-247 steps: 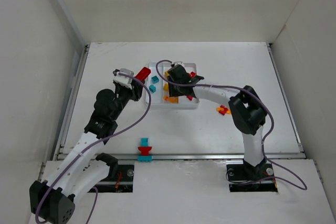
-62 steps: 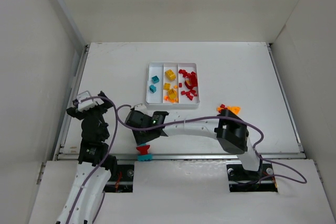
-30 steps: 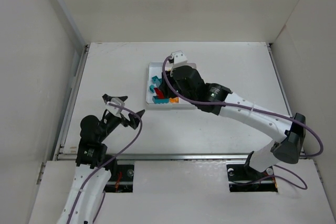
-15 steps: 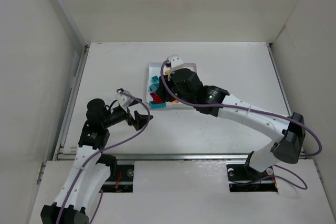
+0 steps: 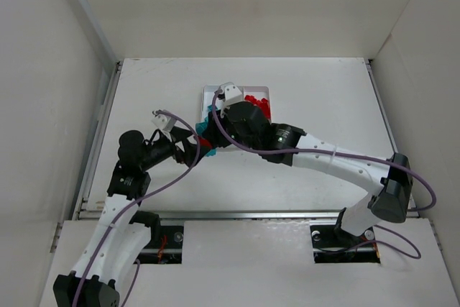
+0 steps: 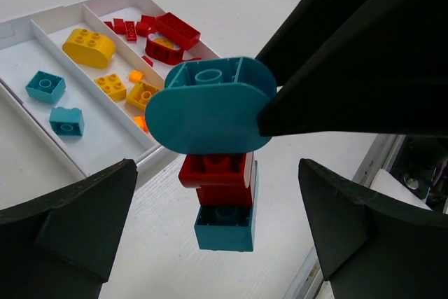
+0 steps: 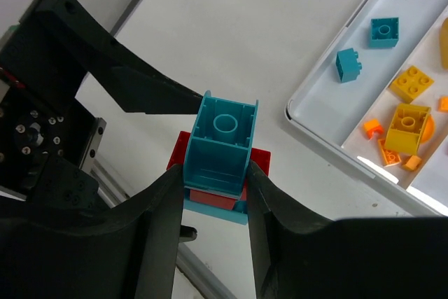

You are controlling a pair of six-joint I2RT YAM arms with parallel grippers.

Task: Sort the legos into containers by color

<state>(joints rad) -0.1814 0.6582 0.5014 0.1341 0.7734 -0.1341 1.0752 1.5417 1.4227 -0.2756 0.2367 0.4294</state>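
1. Spread wide on the left: the left gripper (image 5: pixel 192 150), one finger on each side of the lego stack (image 6: pixel 213 138), neither touching it.
2. Pinched in the right gripper (image 7: pixel 215 183), held off the table at 7 o'clock of the tray (image 6: pixel 105 134).
3. A second ago: hung over the tray's left compartment, with the left gripper farther out at 8 o'clock.
4. Counted: one stack showing two teal pieces with red between; two loose teal bricks (image 6: pixel 45 87) in the left compartment; yellow and red pieces too jumbled to count.
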